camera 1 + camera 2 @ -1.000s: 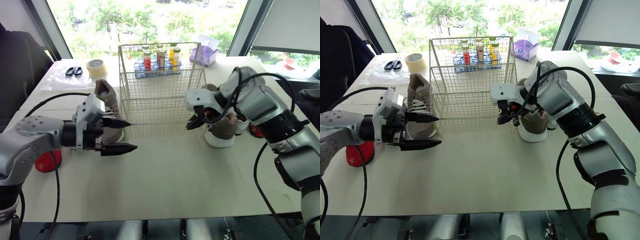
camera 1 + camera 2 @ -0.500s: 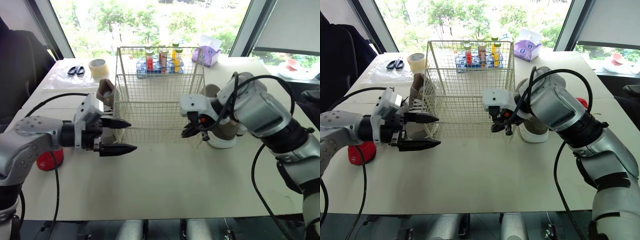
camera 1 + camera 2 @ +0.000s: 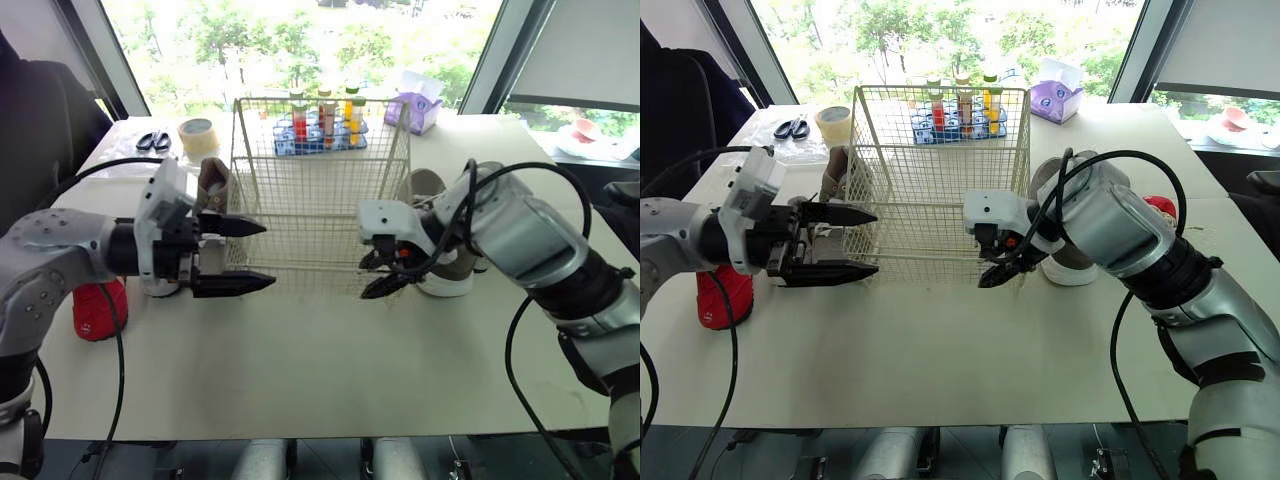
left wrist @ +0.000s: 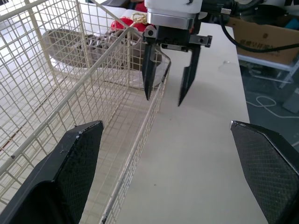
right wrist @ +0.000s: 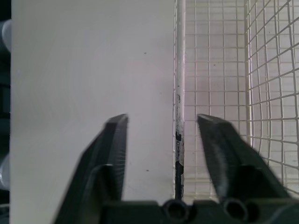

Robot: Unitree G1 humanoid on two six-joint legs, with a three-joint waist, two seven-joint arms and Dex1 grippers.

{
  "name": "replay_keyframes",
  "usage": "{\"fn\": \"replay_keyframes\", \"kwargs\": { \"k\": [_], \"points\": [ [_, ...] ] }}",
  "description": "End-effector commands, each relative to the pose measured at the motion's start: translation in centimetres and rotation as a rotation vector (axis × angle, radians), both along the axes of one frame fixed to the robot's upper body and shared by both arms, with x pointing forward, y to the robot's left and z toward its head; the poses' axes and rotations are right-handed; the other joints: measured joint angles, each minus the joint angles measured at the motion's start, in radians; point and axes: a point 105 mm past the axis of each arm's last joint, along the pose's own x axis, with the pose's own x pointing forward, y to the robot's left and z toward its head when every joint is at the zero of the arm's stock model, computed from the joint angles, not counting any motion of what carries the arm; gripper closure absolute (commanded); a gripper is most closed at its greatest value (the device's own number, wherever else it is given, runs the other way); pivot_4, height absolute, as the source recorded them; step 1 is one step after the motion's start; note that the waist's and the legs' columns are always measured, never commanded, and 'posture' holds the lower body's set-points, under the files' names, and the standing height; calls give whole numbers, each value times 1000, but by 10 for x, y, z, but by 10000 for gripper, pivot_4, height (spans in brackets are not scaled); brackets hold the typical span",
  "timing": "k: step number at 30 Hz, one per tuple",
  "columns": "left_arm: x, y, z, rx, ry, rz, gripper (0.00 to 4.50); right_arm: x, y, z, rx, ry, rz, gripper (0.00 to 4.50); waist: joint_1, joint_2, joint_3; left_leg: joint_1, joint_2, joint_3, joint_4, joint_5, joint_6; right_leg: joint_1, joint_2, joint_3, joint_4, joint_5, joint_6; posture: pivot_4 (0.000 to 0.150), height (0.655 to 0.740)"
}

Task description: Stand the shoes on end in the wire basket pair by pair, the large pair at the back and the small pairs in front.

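- We are looking across a wide strip of bare tabletop (image 3: 320, 370) at the near edge, which is giving free room in front of both arms.
- Our left hand (image 3: 268, 256) is hanging released, its two black fingers spread wide and pointing at the left front corner of the wire basket (image 3: 310, 240), grasping nothing.
- Our right hand (image 3: 372, 280) is also released. In both wrist views its fingers are straddling the basket's front wall near the right corner, one tip inside the mesh and one outside. We cannot tell whether they are touching the wire.
- A red thing (image 3: 95, 308) is lying on the tabletop beside our left arm.
- One taupe shoe (image 3: 212, 182) is sitting outside the basket, just beside its left wall and partly hidden behind our left hand.
- Another taupe shoe with a white sole (image 3: 445, 272) is sitting outside the basket's right wall, with our right arm crossing in front of it.
- Behind the basket a rack of small bottles (image 3: 322, 122) is standing, with labels too small for us to read.
- Along the far edge scissors (image 3: 153, 141), a roll of tape (image 3: 197, 135) and a purple tissue pack (image 3: 415, 110) are lying near the window.
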Motion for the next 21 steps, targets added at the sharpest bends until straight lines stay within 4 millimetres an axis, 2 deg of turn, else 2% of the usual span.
{"fn": "replay_keyframes", "kwargs": {
  "k": [1, 4, 7, 8, 9, 11, 12, 14, 16, 18, 21],
  "points": [
    [-1, -1, 5, -5, -19, -21, 0, -12, -5, 37, 77, -82, -29, 15519, 1, 0, 0, 0, 0, 0, 0, 0, 0, 0, 0, 0, 0, 0, 0, 1500, 6563],
    [-1, -5, 9, -38, -6, -54, 0, -7, -18, 88, 250, -211, -132, 15519, 2, 0, 0, 1, 0, 0, 0, 0, 0, 1, 0, 0, 0, 0, 0, 1500, 6563],
    [-3, -9, 15, -88, 18, -93, 0, 8, -40, 137, 539, -387, -309, 15519, 2, -1, 0, 1, 0, 0, 0, 0, 0, 1, 0, 0, 0, 0, 0, 1500, 6563],
    [-5, -9, 16, -101, 33, -114, 0, 11, -49, 146, 634, -449, -344, 15519, 3, -2, -1, 1, 0, 0, 0, 0, 0, 2, 0, 0, 0, 0, 0, 1500, 6563],
    [-6, -11, 19, -126, 50, -137, 0, 12, -62, 144, 696, -482, -401, 10166, 3, -4, -2, 1, 0, -1, 0, 0, 0, 2, 1, -1, 0, 0, 0, 1500, 6563],
    [-7, -17, 23, -165, 74, -170, 0, 17, -89, 128, 797, -517, -588, 3326, 10, -10, -6, 3, 0, -2, -1, 0, 0, 5, 1, -2, -1, 0, 0, 1500, 6563],
    [-6, -22, 22, -176, 80, -178, 0, 19, -102, 118, 840, -553, -695, 692, 8, -9, -5, 4, 0, -4, 0, 0, 0, 8, 1, -3, -2, 0, 0, 1500, 6563],
    [-3, -31, 18, -188, 86, -174, 0, 18, -124, 101, 928, -623, -870, 692, 7, -8, -5, 4, -3, -2, 0, 0, 1, 7, -1, 0, -1, 0, 0, 1500, 6563],
    [-3, -38, 14, -220, 110, -181, 0, 8, -129, 78, 950, -637, -931, 692, 6, -7, -5, 4, -4, -3, 1, 0, 0, 7, -2, 0, 0, 0, 0, 1500, 6563],
    [-2, -47, 13, -298, 149, -178, 0, 0, -135, 42, 900, -658, -1017, 692, 8, -8, -6, 4, -7, -4, 0, 1, 0, 6, -2, 0, 1, 0, 1, 1500, 6563],
    [0, -56, 0, -285, 155, -138, 0, -9, -139, 12, 913, -678, -1161, 692, -3, -6, -6, 5, -8, -4, 0, 1, 0, 7, -2, 2, 1, -1, 2, 1500, 6563]
  ]
}}
